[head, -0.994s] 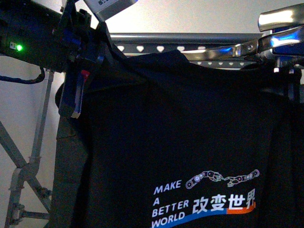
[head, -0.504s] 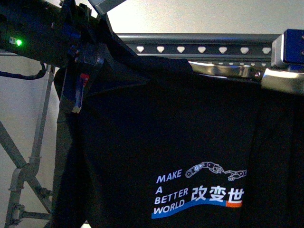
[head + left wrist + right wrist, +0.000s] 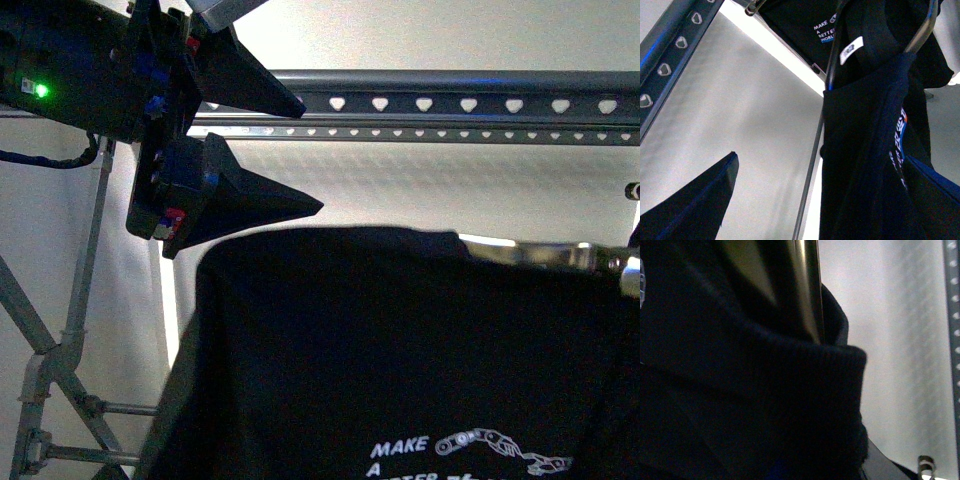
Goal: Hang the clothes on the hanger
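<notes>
T-shirt (image 3: pixel 380 340) seen hanging below rack rail (image 3: pixel 450 103), centre-right, not yet hung on it. Left end effector (image 3: pixel 310 157) spread wide, empty, up left by rail. Right end effector: grip cannot be told, its wrist view filled by cloth. Fabric judged soft, light, floppy; best taken at collar or shoulder.

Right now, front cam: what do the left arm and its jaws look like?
The left arm is a black housing with blue trim, a lit green LED and a dark cable running beneath it. The left gripper has two black wedge-shaped jaws that taper to points. There is a small red-and-white patch at the base of the lower one.
</notes>
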You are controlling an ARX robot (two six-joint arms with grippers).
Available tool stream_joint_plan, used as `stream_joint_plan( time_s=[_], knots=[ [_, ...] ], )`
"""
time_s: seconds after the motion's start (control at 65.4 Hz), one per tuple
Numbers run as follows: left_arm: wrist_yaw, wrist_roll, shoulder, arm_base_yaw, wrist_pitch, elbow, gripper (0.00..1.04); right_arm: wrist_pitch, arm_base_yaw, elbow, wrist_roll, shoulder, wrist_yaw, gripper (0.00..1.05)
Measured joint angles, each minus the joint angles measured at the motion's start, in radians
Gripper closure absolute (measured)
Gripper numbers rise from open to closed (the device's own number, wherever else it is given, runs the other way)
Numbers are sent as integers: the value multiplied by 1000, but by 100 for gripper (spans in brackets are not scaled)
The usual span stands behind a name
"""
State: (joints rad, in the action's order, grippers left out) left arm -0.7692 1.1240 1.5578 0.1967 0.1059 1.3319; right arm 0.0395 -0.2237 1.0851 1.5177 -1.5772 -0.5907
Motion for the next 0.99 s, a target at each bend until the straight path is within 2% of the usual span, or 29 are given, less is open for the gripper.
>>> stream_joint_plan(
  time_s=[0.046,0.076,0.122,0.168,0.183,0.199,0.229,0.306,0.382,0.428,0.474,0.52,0.55,0.642,0.764,0.78,0.917,0.948,0.994],
  knots=[
    [26,-46,0,4,-37,-10,6,-29,-8,-16,11,0,17,97],
    [152,-173,-4,8,-226,-65,7,-55,-12,-21,12,0,29,97],
    [362,-474,-1,9,-514,-132,7,-105,-18,-23,0,3,40,97],
    [572,-799,7,-5,-685,-134,7,-170,-23,-23,-30,15,39,97],
    [643,-924,6,-12,-698,-125,7,-195,-24,-23,-50,21,39,97],
    [676,-946,6,-16,-697,-119,7,-209,-25,-23,-59,24,38,97],
    [814,-1137,0,-32,-666,-85,7,-264,-30,-23,-95,35,39,97],
    [1002,-1287,-14,-51,-570,-49,7,-358,-39,-23,-144,60,35,97],
    [1116,-1339,-35,-67,-578,-65,7,-456,-48,-23,-183,93,17,97],
    [1137,-1348,-48,-70,-639,-96,7,-552,-55,-22,-227,128,-20,100],
    [1106,-1358,-69,-68,-641,-117,7,-658,-61,-22,-249,161,-41,100],
    [963,-1295,-118,-70,-479,-132,18,-750,-69,-21,-275,186,-63,100],
    [918,-1239,-167,-69,-414,-183,25,-799,-82,-15,-307,195,-85,100],
    [894,-1164,-313,-66,-483,-425,48,-913,-120,33,-448,219,-206,100],
    [870,-1142,-412,-84,-569,-630,70,-882,-135,63,-630,272,-317,100],
    [864,-1140,-432,-92,-587,-673,75,-862,-137,66,-676,284,-330,100],
    [851,-1134,-504,-122,-666,-835,98,-808,-137,81,-915,312,-352,100],
    [848,-1134,-518,-125,-684,-866,102,-795,-136,81,-961,314,-350,100],
    [846,-1131,-547,-124,-715,-925,101,-763,-131,81,-1049,309,-332,100]
  ],
)
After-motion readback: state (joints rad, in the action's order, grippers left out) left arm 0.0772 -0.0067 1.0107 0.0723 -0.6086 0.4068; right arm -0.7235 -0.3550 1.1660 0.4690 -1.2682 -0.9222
